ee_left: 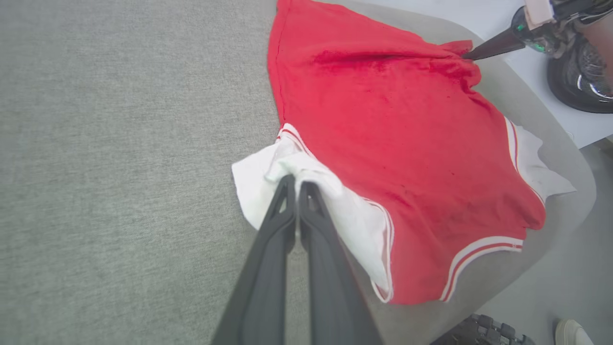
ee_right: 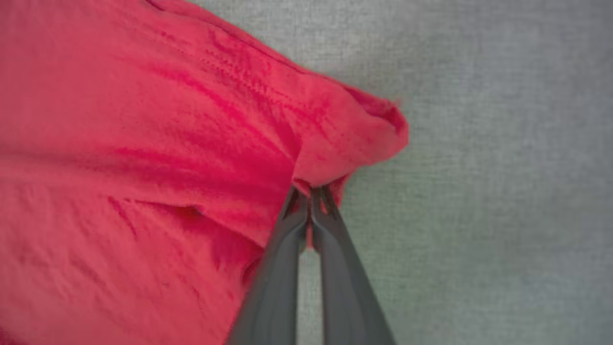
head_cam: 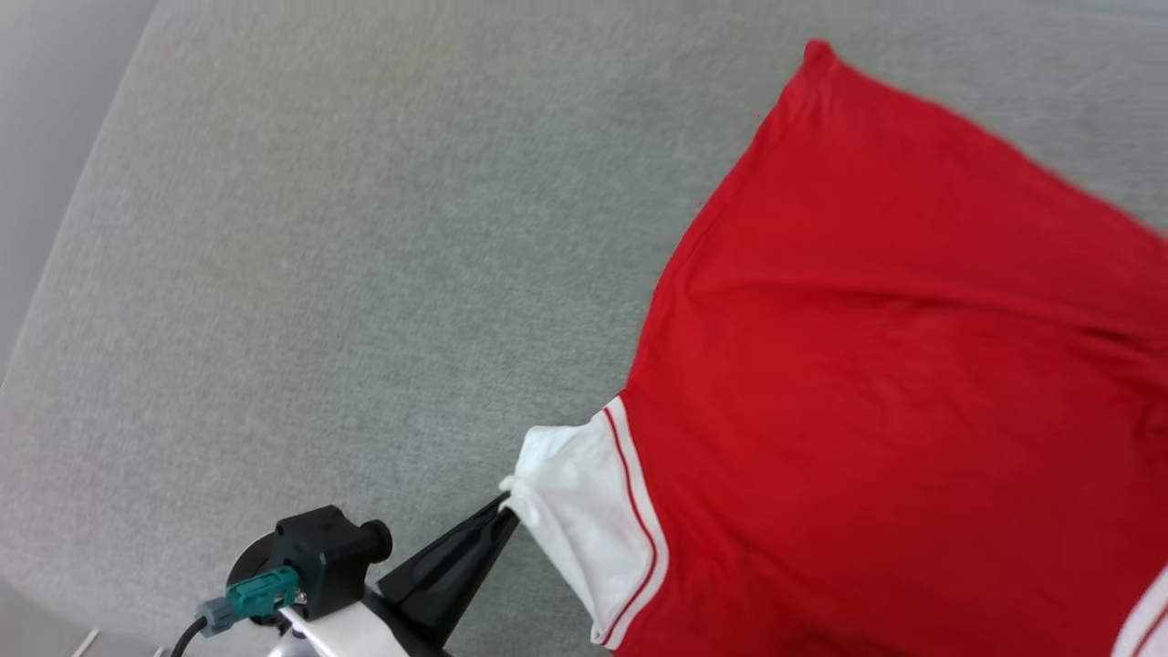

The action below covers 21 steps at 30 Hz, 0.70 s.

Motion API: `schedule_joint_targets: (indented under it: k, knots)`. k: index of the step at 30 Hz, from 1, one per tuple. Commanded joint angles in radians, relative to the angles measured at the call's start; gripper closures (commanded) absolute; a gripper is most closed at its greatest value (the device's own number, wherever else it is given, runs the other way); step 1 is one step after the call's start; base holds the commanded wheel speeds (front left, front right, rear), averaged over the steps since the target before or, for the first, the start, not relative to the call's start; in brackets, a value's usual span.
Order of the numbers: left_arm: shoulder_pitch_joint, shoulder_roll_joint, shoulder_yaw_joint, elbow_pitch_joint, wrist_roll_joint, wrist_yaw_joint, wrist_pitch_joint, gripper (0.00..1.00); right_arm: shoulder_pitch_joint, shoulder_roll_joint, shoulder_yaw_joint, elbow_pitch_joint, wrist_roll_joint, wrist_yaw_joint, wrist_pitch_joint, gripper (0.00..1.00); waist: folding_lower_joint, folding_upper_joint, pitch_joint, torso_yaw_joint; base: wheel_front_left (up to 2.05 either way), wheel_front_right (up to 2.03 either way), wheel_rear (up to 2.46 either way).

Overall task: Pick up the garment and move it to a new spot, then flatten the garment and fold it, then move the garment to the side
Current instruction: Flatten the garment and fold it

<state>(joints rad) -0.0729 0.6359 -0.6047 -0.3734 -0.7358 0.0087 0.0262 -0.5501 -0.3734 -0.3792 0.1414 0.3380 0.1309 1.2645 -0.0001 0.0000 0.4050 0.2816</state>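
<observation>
Around the table: In my left wrist view, a dark glossy rounded base [ee_left: 582, 76] stands on the pale floor past the table's far edge. A dark ribbed part [ee_left: 483, 330] and the toe of a white shoe [ee_left: 572, 333] show at the bottom right corner.
On my left wrist: A black camera housing [head_cam: 319, 547] with a teal connector [head_cam: 265, 591] and its cable sits just behind the fingers in the head view.
Surface: A table [head_cam: 319, 274] covered in grey woven fabric, with a rounded edge. A paler floor shows beyond it.
Garment: The garment [head_cam: 894, 365] is red, spread over the right part of the table with its plain side up. It is loosely creased and not flat. One white sleeve [head_cam: 570, 511] with red-striped trim points toward my left arm, and the other white sleeve [ee_left: 536, 163] lies at the table's edge.
Left gripper: The left gripper [head_cam: 506, 502] is clenched, fingers pressed together on a bunched fold of the near white sleeve.
Right gripper: The right gripper [ee_right: 310, 191] is clamped on a red corner of the garment, with the cloth puckered above the tips. From my left wrist I see it [ee_left: 467, 56] at the shirt's far corner, well apart from the left one.
</observation>
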Motion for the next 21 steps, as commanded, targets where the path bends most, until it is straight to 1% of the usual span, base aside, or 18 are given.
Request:
schedule_joint_targets:
  k: [1,5,7,14,16,21]
  knots:
    - [0.014,0.009,0.005,0.008,-0.003,0.003,-0.003,1.00,0.031,0.005,0.002,-0.008,0.013,0.000,-0.009,1.00,0.0001,0.0000,-0.066,-0.058,0.00,0.00,0.00]
    - [0.042,0.013,0.013,0.031,-0.024,0.010,-0.012,1.00,0.147,0.008,0.034,-0.055,0.068,0.000,-0.055,1.00,0.0001,0.0000,-0.126,-0.094,0.00,0.00,0.00]
    - [0.062,0.014,0.016,0.045,-0.038,0.017,-0.017,1.00,0.204,0.035,0.043,-0.093,0.091,0.000,-0.079,1.00,0.0001,0.0000,-0.155,-0.113,0.00,0.00,0.00]
    - [0.109,0.015,0.036,0.090,-0.074,0.026,-0.049,1.00,0.382,0.059,0.071,-0.212,0.148,0.000,-0.141,1.00,0.0001,0.0000,-0.231,-0.162,0.00,0.00,0.00]
    - [0.119,0.019,0.037,0.098,-0.076,0.029,-0.053,1.00,0.422,0.078,0.069,-0.248,0.157,0.000,-0.146,1.00,0.0001,0.0000,-0.247,-0.173,0.00,0.00,0.00]
    - [0.137,0.018,0.040,0.102,-0.084,0.034,-0.064,1.00,0.529,0.103,0.056,-0.324,0.162,0.000,-0.138,1.00,0.0001,0.0000,-0.270,-0.188,0.00,0.00,0.00]
